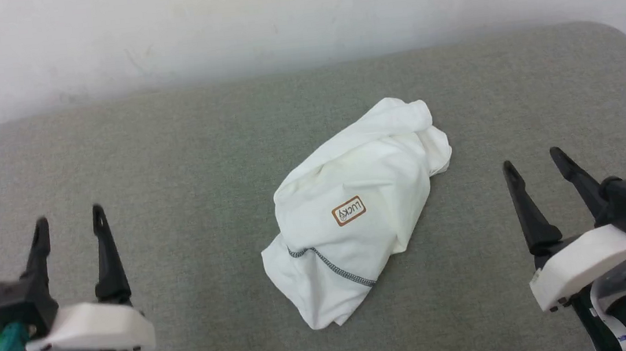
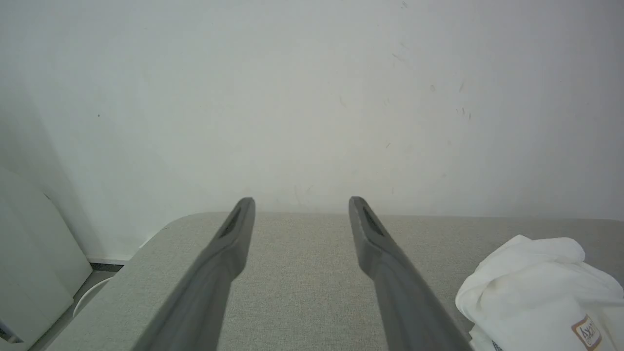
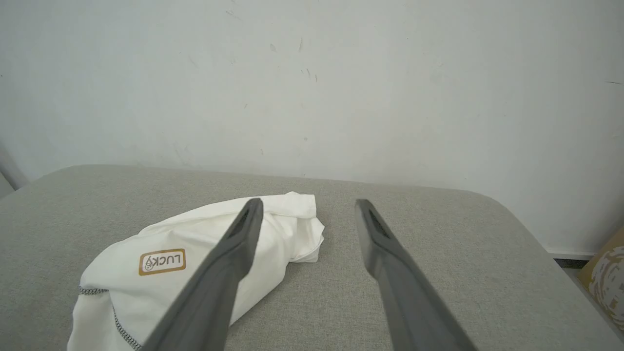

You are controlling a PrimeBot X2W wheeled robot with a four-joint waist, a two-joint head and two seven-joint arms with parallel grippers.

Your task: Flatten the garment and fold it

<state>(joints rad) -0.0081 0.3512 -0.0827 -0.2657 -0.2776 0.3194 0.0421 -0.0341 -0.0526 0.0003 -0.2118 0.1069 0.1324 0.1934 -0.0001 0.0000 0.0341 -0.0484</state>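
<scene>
So, nothing grabbed yet, flattening comes first
Left gripper (image 1: 69,215) and right gripper (image 1: 531,158) sit near the front, spread wide, holding nothing, well apart from the garment (image 1: 349,183) balled up between them on the grey table (image 1: 171,155); I'd pinch loose outer edges, not the lump's middle, and pull outward to flatten it

The left tool (image 1: 69,215) is poised near the front left corner of the worktop (image 1: 180,131). Its two long dark fingers (image 1: 106,255) are spread wide apart, point toward the far edge, and grip nothing. The right tool (image 1: 531,158) is poised near the front right corner, its fingers likewise parted and empty but tilted slightly inward. Each tool is mounted on a white wrist casing (image 1: 96,329) at the near edge.
</scene>
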